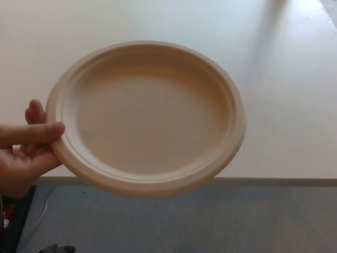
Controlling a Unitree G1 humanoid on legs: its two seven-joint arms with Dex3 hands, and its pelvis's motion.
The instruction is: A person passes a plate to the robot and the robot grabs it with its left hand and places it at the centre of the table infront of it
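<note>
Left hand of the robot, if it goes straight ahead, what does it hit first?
Only a dark sliver of the left hand shows at the bottom edge, so its pointing is unclear. Straight up the picture it would probably meet the plate at its near rim, beside the person's hand; depth is uncertain.

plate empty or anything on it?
Empty: the plate, held at its left rim by a person's hand, shows only bare tan surface.

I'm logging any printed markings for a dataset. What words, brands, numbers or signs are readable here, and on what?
None. The plate held up by the person's hand is plain beige, with no print or embossed mark that shows. The white table behind it bears no label or sign, and the grey floor is unmarked too. The dark shape at the bottom edge carries no text that shows.
</note>
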